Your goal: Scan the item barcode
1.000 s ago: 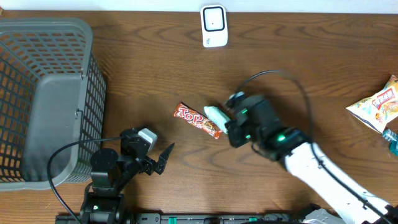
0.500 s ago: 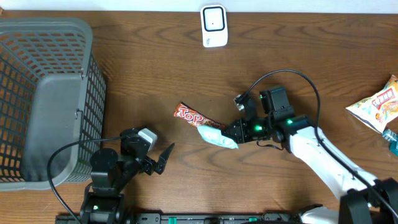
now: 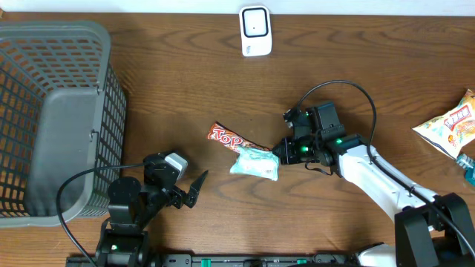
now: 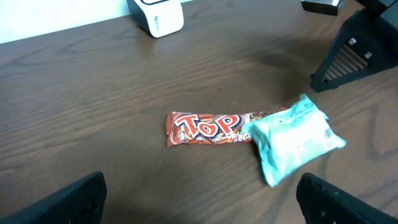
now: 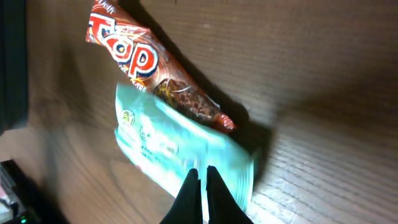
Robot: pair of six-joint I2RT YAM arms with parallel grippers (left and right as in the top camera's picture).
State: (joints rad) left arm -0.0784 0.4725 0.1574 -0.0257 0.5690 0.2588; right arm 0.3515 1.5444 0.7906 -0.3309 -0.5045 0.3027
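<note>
— How does our right tool [image 3: 284,152] stand?

— We see it closed tight on one edge of the pale-blue packet [image 3: 254,162]. The packet sits low at the middle of the bench [image 3: 163,89], and its other end overlaps one end of the red Top bar [image 3: 226,138].

— And our left tool [image 4: 200,180]?

— It is spread wide and holds nothing. It sits near the front edge of the bench, facing the packet from some way off.

— Where do we see the scanner?

— The white scanner [image 3: 254,31] stands at the back edge, well apart from the packet. The grey basket [image 3: 44,44] is at the left, and a snack bag [image 3: 449,127] lies at the far right.
</note>
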